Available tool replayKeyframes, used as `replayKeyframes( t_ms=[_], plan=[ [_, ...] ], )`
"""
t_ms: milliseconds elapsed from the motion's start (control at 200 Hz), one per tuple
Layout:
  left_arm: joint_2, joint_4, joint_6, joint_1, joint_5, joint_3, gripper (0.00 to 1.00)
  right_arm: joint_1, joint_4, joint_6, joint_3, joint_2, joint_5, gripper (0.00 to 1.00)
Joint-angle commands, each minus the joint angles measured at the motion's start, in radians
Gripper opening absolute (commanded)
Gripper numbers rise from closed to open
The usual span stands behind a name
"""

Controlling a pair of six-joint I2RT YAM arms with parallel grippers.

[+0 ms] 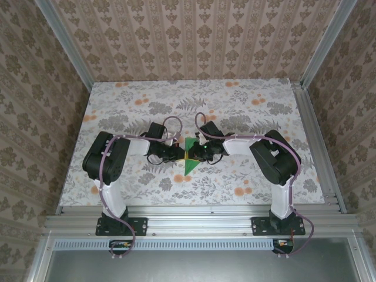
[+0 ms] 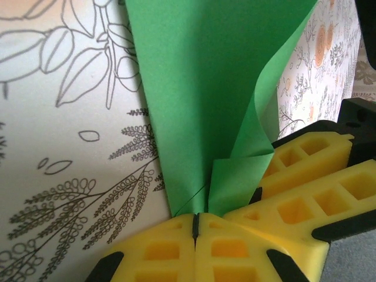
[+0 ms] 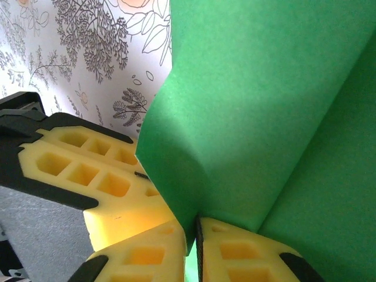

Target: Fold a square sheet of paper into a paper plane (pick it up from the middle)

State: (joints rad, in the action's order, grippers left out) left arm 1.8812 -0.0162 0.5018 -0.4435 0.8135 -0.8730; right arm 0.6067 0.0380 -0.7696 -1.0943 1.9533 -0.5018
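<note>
Inward, elbows out, both arms bend. The left gripper [image 1: 175, 154] pinches the paper [image 1: 189, 164], its waffled yellow fingers [image 2: 158, 252] fully closed. The smooth green paper, creased to a near-pointing triangle, sits mid-table [image 1: 117, 111]. The right gripper [image 1: 200, 154] clamps its right fold.

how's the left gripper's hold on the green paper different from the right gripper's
The left gripper pinches a narrow, tapering folded end of the green paper, jaws flush together. The right gripper clamps a broader curved fold, with a thin green sliver showing between its jaws. Seen from above, the left gripper reaches the paper from the left, the right gripper from the right. Both have yellow fingers, are shut on the paper and sit close together.
</note>
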Motion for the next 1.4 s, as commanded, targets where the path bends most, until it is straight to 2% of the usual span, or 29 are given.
replayKeyframes(
  t_ms=[0, 525, 750, 825, 925, 950, 1065, 1230, 1395],
  plan=[
    [0.061, 0.003, -0.026, -0.006, -0.06, 0.006, 0.0, 0.008, -0.021, 0.003, 0.014, -0.034, -0.019, 0.14],
    [0.068, -0.001, -0.035, -0.001, -0.071, 0.022, 0.0, 0.024, -0.012, 0.021, -0.021, -0.007, -0.028, 0.09],
    [0.018, 0.018, -0.029, 0.002, -0.072, 0.013, 0.0, 0.022, 0.076, 0.036, -0.037, 0.022, 0.016, 0.09],
    [-0.012, 0.066, -0.044, -0.002, -0.103, -0.01, 0.0, 0.022, 0.1, 0.044, -0.036, 0.021, 0.031, 0.08],
    [-0.039, 0.216, -0.104, -0.007, -0.223, -0.069, 0.0, 0.022, 0.107, 0.047, -0.037, 0.015, 0.036, 0.08],
    [-0.041, 0.238, -0.112, -0.038, -0.236, -0.081, 0.0, 0.022, 0.109, 0.049, -0.037, 0.012, 0.038, 0.09],
    [-0.052, 0.294, -0.131, -0.053, -0.285, -0.105, 0.0, 0.021, 0.121, 0.053, -0.041, 0.014, 0.045, 0.08],
    [-0.076, 0.321, -0.14, -0.061, -0.322, -0.115, 0.0, 0.021, 0.12, 0.053, -0.039, 0.017, 0.044, 0.08],
    [-0.048, 0.324, -0.143, -0.073, -0.312, -0.121, 0.0, 0.021, 0.11, 0.052, -0.044, 0.014, 0.034, 0.08]
  ],
)
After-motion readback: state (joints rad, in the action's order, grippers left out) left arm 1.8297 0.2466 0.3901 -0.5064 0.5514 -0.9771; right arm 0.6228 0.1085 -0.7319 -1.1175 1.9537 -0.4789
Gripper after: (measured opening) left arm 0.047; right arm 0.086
